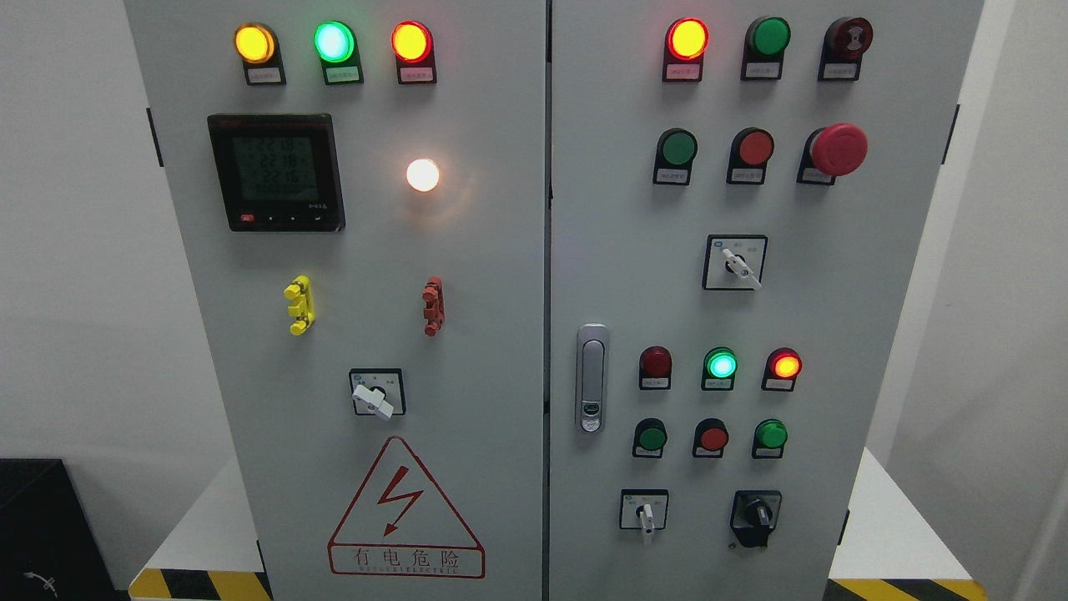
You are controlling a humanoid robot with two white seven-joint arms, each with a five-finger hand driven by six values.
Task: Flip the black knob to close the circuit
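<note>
Head view: black knob (756, 516) low right on cabinet door (884, 334)

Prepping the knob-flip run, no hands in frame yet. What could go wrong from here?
1. Wrong switch: the black knob sits low on the right door, close to a white-handled selector; two similar selectors are elsewhere.
2. Stray presses: a green button and a red button lie just above the knob, so an arm coming in could bump them.
3. The red mushroom stop button sticks out higher up, a hazard for a high approach.
</note>
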